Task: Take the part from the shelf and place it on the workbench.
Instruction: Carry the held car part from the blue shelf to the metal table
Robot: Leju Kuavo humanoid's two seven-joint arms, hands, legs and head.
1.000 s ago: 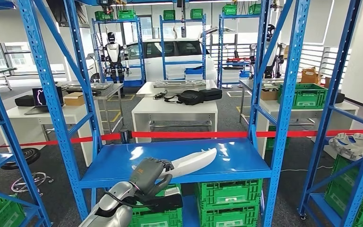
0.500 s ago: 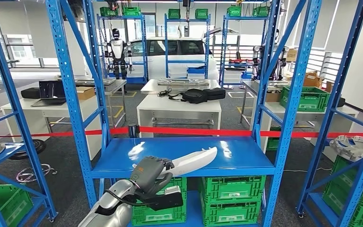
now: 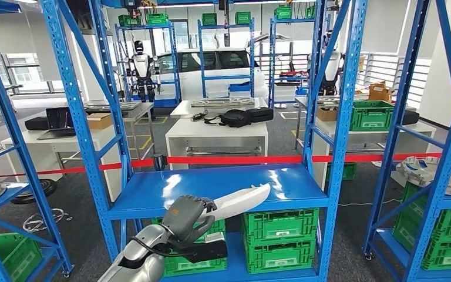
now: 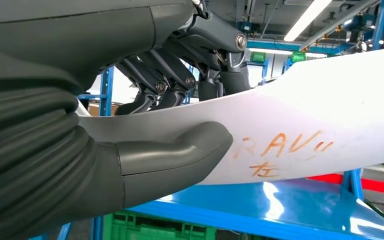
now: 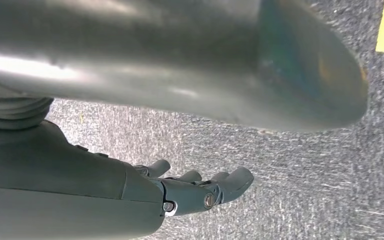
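1. The left hand (image 3: 189, 216) gripped a long, smooth white part (image 3: 239, 200), thumb (image 4: 180, 152) beneath it, above the glossy blue shelf (image 3: 170, 191).
2. The right hand (image 5: 200, 190) hung over speckled grey floor (image 5: 300, 170), fingers loosely apart, holding nothing.

Our left arm (image 3: 138, 258) is silver, with a black cable. Our left hand (image 3: 187, 218) shows a grey ribbed cover and an orange mark. Our right hand (image 5: 200, 187) has dark fingers with small screws.

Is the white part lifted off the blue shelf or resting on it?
Lifted, it seems. The left hand grips the white part, and the left wrist view shows a gap between it and the blue shelf.
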